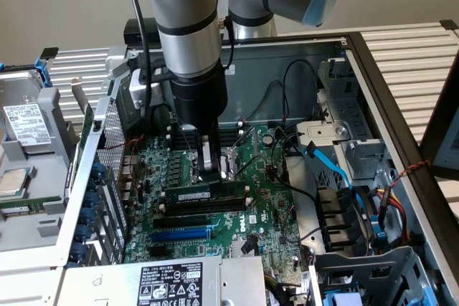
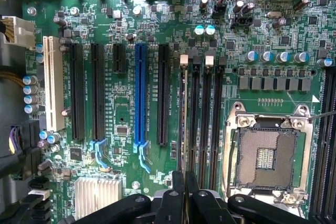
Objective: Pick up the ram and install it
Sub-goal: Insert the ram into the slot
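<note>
1. Green motherboard (image 1: pixel 269 198) lies flat on the floor of an open grey computer case (image 1: pixel 287 59). A silver robot arm (image 1: pixel 186 34) reaches straight down into it.
2. The gripper (image 1: pixel 212 168) has its two black fingers pressed together on the top edge of the ram (image 1: pixel 190 196), a long green stick with a white label strip. The pinch sits near the stick's middle, which I judge keeps it level along its length.
3. The ram stands upright on its long edge, parallel to the black memory slots (image 1: pixel 190 220) and just beside them, so its lower edge can meet a slot squarely. Whether it is fully seated or only resting there, I cannot tell.
4. In the wrist view the ram shows edge-on, as a thin line running away from the fingertips (image 2: pixel 178 184) along the row of memory slots (one white latch sits at its far end).
5. Containers:
   - The CPU socket (image 2: pixel 265 156) beside the slots has bare contacts and no processor in it.
   - The blue expansion slot (image 2: pixel 139 98) holds no card.
   - The case also holds a power supply (image 1: pixel 168 281) with a black label at the near edge.
   - A blue cable (image 1: pixel 331 166) runs toward the exterior view's right.
</note>
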You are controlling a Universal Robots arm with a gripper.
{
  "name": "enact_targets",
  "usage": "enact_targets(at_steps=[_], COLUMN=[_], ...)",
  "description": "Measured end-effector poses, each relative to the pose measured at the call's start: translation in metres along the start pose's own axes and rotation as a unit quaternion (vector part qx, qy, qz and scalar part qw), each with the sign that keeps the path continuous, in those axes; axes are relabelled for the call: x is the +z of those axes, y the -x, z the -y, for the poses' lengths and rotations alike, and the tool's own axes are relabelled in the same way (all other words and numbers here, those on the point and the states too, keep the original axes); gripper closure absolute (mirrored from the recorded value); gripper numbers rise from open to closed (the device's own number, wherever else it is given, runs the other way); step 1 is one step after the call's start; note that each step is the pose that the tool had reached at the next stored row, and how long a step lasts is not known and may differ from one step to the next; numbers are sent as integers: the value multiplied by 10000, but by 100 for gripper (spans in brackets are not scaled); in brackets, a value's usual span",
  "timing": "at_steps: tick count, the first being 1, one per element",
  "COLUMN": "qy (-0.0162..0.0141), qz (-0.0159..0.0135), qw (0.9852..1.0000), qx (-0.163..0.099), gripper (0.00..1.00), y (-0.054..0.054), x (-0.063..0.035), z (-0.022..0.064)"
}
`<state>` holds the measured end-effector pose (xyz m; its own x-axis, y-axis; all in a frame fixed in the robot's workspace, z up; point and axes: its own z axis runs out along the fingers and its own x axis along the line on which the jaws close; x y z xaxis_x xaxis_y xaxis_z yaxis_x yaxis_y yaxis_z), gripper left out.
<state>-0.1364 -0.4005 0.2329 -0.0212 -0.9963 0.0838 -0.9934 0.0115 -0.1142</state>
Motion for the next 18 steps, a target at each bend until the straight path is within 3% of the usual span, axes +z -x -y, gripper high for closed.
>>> enact_targets(at_steps=[18], qy=[-7], qz=[-6], qw=[10000], qx=[61], gripper=[87], y=[-7], x=[23], z=[-9])
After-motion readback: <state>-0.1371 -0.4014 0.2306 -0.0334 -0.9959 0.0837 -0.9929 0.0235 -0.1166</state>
